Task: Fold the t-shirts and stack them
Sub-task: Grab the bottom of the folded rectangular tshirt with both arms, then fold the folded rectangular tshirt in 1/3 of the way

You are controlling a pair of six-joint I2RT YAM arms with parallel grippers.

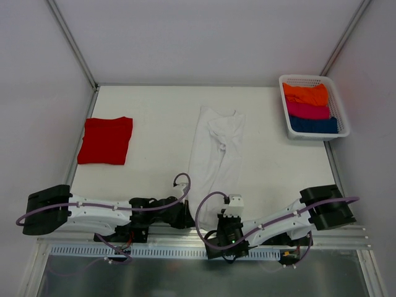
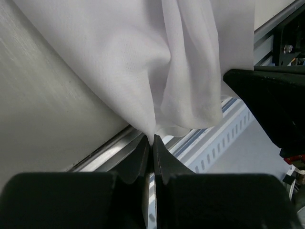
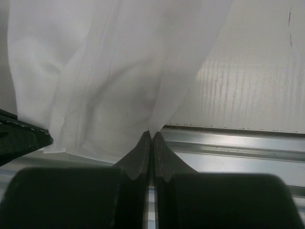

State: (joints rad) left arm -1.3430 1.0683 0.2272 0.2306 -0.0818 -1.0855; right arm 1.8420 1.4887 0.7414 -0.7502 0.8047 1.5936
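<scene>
**White t-shirt (image 1: 216, 148) clamped at near hem**

L gripper (image 2: 152, 140) & R gripper (image 3: 151, 137): jaws together, each nipping cloth at the shirt's near hem, bottom-centre of top view, by table (image 1: 154, 105) edge. Shirt lies as a long narrow strip up the centre. Red t-shirt (image 1: 105, 140) folded, mid-left. Basket (image 1: 291, 131) w/ folded clothes, upper right.

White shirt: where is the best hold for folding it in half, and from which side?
Grip its near end, one corner per gripper, coming in from the table's near edge. The white shirt lies as a long narrow strip running away from the arms, with its near end at that edge. The left gripper and right gripper are shut on the cloth there.
</scene>
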